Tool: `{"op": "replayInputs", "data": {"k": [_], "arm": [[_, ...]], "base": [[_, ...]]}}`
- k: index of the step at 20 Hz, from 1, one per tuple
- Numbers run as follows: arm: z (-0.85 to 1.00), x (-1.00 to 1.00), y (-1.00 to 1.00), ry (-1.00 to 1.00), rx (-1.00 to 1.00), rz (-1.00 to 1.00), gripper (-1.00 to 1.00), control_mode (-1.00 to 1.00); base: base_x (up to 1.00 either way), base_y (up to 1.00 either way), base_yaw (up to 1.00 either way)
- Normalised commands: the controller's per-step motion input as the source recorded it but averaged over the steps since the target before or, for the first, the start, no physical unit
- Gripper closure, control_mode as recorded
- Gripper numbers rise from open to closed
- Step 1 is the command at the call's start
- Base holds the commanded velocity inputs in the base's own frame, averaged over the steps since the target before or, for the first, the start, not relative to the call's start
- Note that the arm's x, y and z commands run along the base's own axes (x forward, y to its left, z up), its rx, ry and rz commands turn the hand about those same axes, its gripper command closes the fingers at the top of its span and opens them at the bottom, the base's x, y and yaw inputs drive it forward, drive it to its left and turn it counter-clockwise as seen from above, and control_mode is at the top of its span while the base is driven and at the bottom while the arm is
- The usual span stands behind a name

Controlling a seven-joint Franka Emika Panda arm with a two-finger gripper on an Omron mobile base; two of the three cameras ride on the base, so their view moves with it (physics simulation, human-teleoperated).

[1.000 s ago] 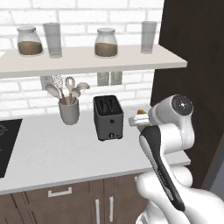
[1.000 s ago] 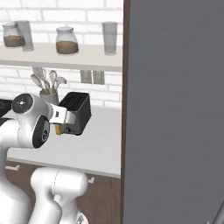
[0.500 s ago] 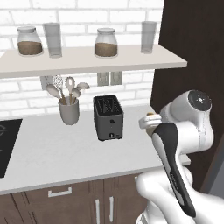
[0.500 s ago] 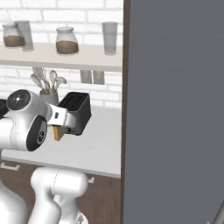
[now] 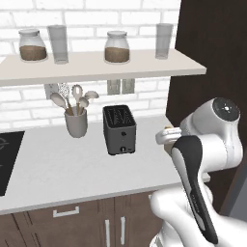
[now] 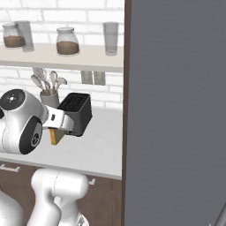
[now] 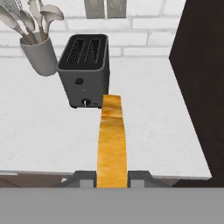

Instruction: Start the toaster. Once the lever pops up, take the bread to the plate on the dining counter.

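the tool (image 7: 112,177) is clamped tight on the bread (image 7: 112,140), held edge-on above the counter (image 7: 153,113); the toaster (image 7: 85,70) stands just beyond the slice's far end, slots empty

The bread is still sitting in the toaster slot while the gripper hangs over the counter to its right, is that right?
Not quite. The toaster slots look empty; the gripper is shut on the bread, holding it over the counter. The hand view shows it.
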Motion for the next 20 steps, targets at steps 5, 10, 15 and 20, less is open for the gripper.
{"op": "replayInputs", "data": {"k": [5, 10, 15, 20], "arm": [[0.0, -0.07, 0.04, 0.0, 0.0, 0.0, 1.0, -1.0], [0.0, -0.04, 0.01, 0.0, 0.0, 0.0, 1.0, 1.0], [0.0, 0.0, 0.0, 0.0, 0.0, 0.0, 1.0, 1.0], [0.0, 0.0, 0.0, 0.0, 0.0, 0.0, 1.0, 1.0]], "base": [[0.0, 0.0, 0.0], [-0.01, 0.0, 0.0], [-0.38, 0.09, 0.0], [-0.79, 0.61, 0.16]]}}
